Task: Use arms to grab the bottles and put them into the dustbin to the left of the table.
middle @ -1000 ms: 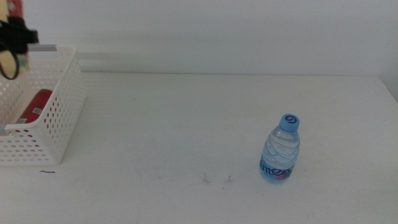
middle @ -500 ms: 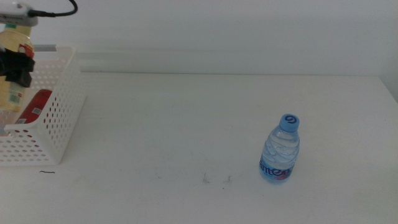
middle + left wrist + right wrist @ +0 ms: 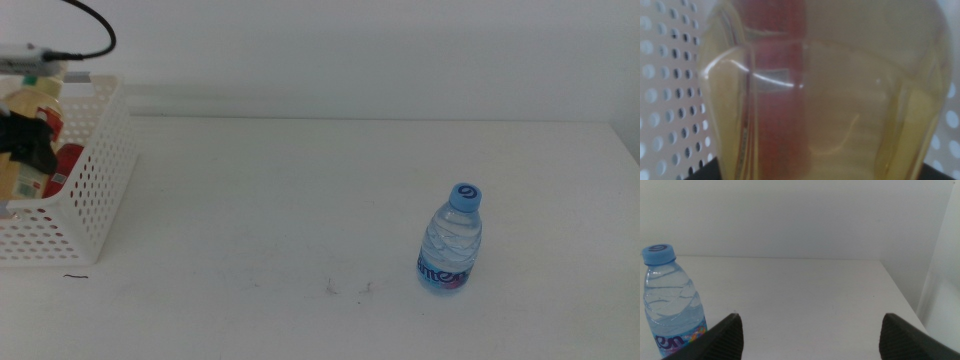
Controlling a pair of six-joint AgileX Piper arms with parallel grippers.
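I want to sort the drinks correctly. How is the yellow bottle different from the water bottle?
The yellow bottle holds yellow liquid; the water bottle is clear with a blue cap and label. The yellow bottle is held by the left pincer over the basket; the water bottle stands free and upright on the table, near the open right pincer. Both look like transparent plastic.

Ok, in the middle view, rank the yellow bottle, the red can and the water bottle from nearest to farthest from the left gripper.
1. Yellow bottle: held in the left gripper, over the basket.
2. Red can: in the basket, just beside the gripper.
3. Water bottle: standing far off on the table's right part.
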